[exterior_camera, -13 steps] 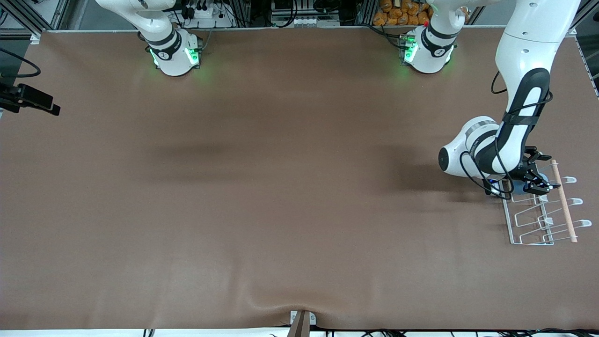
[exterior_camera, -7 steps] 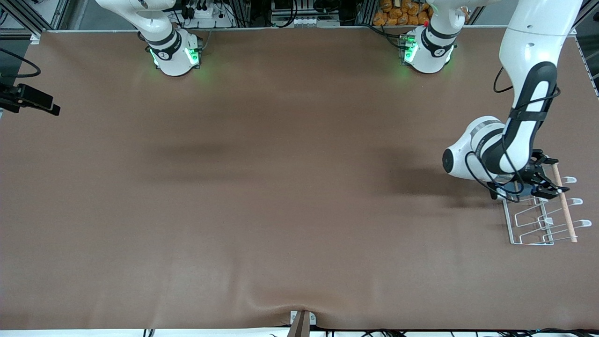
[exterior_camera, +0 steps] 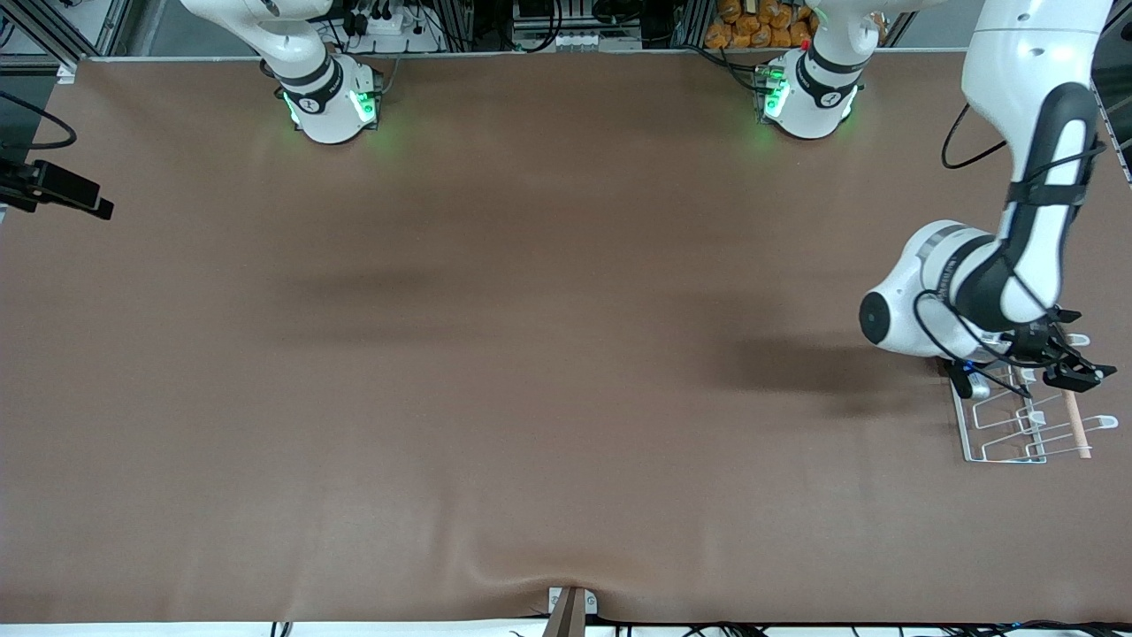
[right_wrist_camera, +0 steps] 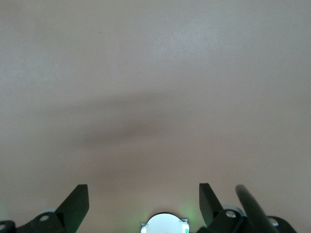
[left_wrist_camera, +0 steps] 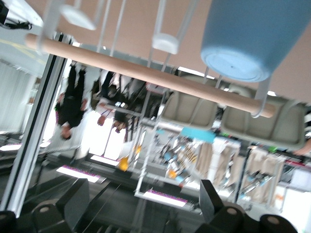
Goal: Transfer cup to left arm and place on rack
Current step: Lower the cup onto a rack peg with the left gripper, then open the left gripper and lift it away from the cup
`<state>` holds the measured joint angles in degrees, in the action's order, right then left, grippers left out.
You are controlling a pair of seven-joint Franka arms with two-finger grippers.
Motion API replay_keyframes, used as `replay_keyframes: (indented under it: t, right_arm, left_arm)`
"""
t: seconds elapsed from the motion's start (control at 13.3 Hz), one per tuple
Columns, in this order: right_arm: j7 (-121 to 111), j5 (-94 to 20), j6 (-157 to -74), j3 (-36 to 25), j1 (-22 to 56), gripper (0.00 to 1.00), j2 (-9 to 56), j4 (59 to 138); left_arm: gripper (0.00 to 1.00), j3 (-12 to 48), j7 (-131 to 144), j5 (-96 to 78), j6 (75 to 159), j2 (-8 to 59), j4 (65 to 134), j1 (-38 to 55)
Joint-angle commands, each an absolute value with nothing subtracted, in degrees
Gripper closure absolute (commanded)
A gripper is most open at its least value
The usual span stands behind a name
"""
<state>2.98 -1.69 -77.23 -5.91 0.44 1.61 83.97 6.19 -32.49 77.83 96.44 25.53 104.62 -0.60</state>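
The light-blue cup [left_wrist_camera: 252,39] rests on the white wire rack [left_wrist_camera: 165,41] among the loop prongs, its closed base turned toward my left gripper [left_wrist_camera: 143,204]. That gripper is open and empty, drawn back past the rack's wooden rod [left_wrist_camera: 146,75]. In the front view the left gripper [exterior_camera: 1074,372] hangs over the rod [exterior_camera: 1076,425] at the rack [exterior_camera: 1008,433], and the left arm's wrist hides the cup. My right gripper [right_wrist_camera: 143,204] is open and empty, high over bare table near its own base; it is at the left edge of the front view and waits.
The rack stands close to the table edge at the left arm's end. The left arm's white wrist [exterior_camera: 929,292] hangs low beside the rack. The brown table cover [exterior_camera: 531,354] has a small bump at the edge nearest the camera.
The left gripper has let go of the cup and drawn away from it, across the rod toward the table edge at the left arm's end. The right arm has not moved.
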Motion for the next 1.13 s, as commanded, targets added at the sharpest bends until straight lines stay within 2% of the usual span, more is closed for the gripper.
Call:
replay_keyframes:
  t: [0.0, 0.23, 1.05]
  right_arm:
    - [4.3, -1.7, -78.0, -6.2, 1.4, 0.00, 0.1, 85.3]
    - [4.0, -1.1, -79.1, -6.2, 2.2, 0.00, 0.1, 84.7]
    - [3.8, -0.3, -81.7, -6.5, 1.9, 0.00, 0.3, 82.9]
  left_arm:
    - [0.00, 7.6, -36.0, 69.4, 96.8, 25.8, 97.6, 0.2]
    - [0.00, 9.9, -36.0, 60.8, 96.8, 26.1, 94.1, 0.7]
    - [0.00, 9.9, -34.9, 35.1, 97.5, 26.2, 82.7, 1.8]
